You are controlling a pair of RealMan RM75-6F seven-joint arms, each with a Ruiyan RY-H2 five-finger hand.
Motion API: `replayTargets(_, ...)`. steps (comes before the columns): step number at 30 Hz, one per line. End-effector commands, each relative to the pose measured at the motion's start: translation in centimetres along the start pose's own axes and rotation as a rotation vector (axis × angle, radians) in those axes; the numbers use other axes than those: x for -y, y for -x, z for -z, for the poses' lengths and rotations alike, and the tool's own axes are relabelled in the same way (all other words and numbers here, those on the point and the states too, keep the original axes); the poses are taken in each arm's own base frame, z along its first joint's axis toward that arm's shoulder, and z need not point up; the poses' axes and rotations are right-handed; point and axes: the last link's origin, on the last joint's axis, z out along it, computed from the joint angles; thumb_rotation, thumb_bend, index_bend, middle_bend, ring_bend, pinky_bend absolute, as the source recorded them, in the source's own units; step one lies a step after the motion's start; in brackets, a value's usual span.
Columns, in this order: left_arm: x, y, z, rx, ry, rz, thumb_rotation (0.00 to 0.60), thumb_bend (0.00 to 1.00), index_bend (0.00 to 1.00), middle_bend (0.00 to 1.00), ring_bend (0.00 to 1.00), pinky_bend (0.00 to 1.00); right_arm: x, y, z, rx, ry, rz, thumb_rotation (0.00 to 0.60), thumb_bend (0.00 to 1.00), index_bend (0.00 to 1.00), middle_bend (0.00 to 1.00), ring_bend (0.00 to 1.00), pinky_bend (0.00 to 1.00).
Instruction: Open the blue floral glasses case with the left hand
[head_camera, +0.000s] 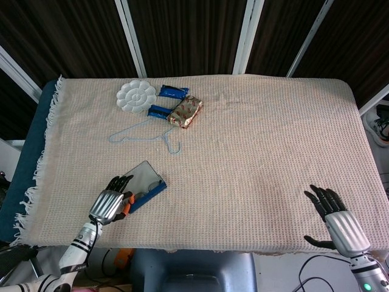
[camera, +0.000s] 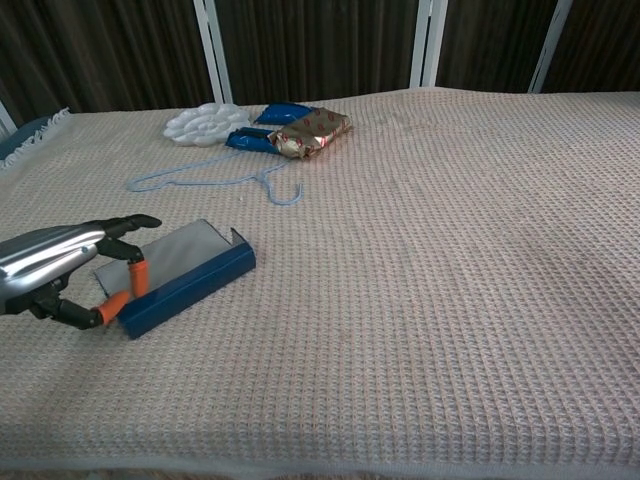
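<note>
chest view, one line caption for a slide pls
Left hand grips the near end of the blue glasses case, which lies askew on the cloth.

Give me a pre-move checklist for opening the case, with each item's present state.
1. Left robot hand at the case: ok, its orange-tipped fingers are at the case's near-left end.
2. Firm hold on the lid: cannot tell, the contact is hidden behind the fingers.
3. Case lies square to the table edge: not ok, it sits skewed, one corner pointing toward the hanger.
4. Lid open: yes; the grey inside of the case shows.
5. Space around the case: ok, the hanger, palette and snack packets lie farther back.
6. Right robot hand out of the way: ok, at the far right, fingers spread, holding nothing.
</note>
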Motion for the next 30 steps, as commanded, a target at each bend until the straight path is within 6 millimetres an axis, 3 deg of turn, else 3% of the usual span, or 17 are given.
replayTargets(1, -0.8, 0.9, 1.5, 0.05, 0.044, 0.02, 0.6, 0.51, 0.52, 0.0, 0.0, 0.0, 0.1, 0.0, 0.0, 0.001, -0.003, -0.001, 0.6, 0.22, 0.0, 0.0, 0.0, 0.0)
replayTargets(8, -3.1, 2.2, 2.2, 0.069, 0.115, 0.054, 0.6, 0.51, 0.48, 0.0, 0.0, 0.0, 0.1, -0.2, 0.2, -0.007, -0.009, -0.011, 0.6, 0.22, 0.0, 0.0, 0.0, 0.0)
replayTargets(15, -5.2, 2.2, -0.4, 0.042, 0.124, 0.133, 0.6, 0.51, 0.44, 0.0, 0.0, 0.0, -0.1, -0.4, 0.4, -0.019, -0.012, -0.019, 0.6, 0.22, 0.0, 0.0, 0.0, 0.0)
replayTargets(25, -9.2, -1.6, -3.0, -0.084, 0.189, 0.197, 0.6, 0.52, 0.4, 0.0, 0.0, 0.0, -0.3, -0.8, 0.6, -0.028, -0.013, -0.035, 0.6, 0.22, 0.0, 0.0, 0.0, 0.0)
replayTargets(30, -12.1, -1.7, -4.4, -0.082, 0.237, 0.18, 0.6, 0.52, 0.4, 0.0, 0.0, 0.0, -0.4, -0.9, 0.6, -0.029, -0.014, -0.04, 0.6, 0.22, 0.0, 0.0, 0.0, 0.0)
